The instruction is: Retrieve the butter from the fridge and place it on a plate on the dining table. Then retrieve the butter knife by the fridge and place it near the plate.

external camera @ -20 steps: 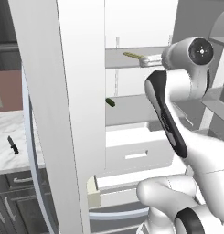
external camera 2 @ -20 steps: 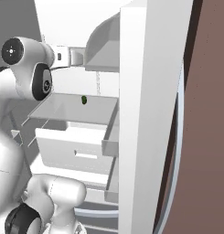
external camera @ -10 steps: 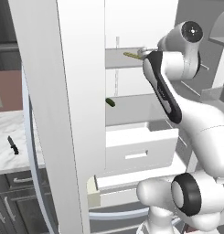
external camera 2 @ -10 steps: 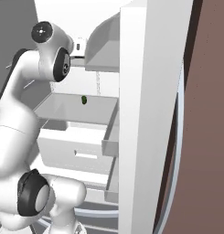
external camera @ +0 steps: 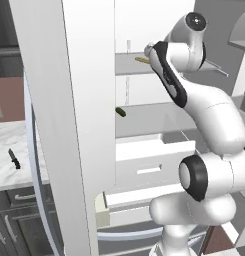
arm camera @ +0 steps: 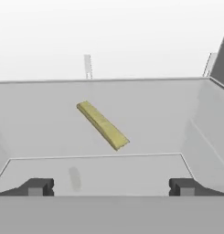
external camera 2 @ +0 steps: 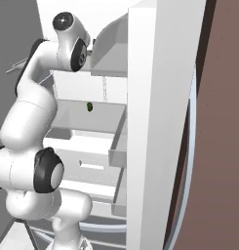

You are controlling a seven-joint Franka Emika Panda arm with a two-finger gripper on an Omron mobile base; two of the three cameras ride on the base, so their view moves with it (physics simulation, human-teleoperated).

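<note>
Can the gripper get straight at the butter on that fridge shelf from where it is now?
Probably yes. The hand view shows the butter lying flat and alone on the shelf, ahead of the gripper, whose fingers stand wide apart with nothing between them and the stick.

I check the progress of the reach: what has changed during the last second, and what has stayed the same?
The arm has swung up and toward the fridge's upper shelf; its gripper, jaws open, now faces the butter lying there, not yet held. Unchanged: butter on the upper shelf, small dark green item on the shelf below, butter knife on the counter.
</note>
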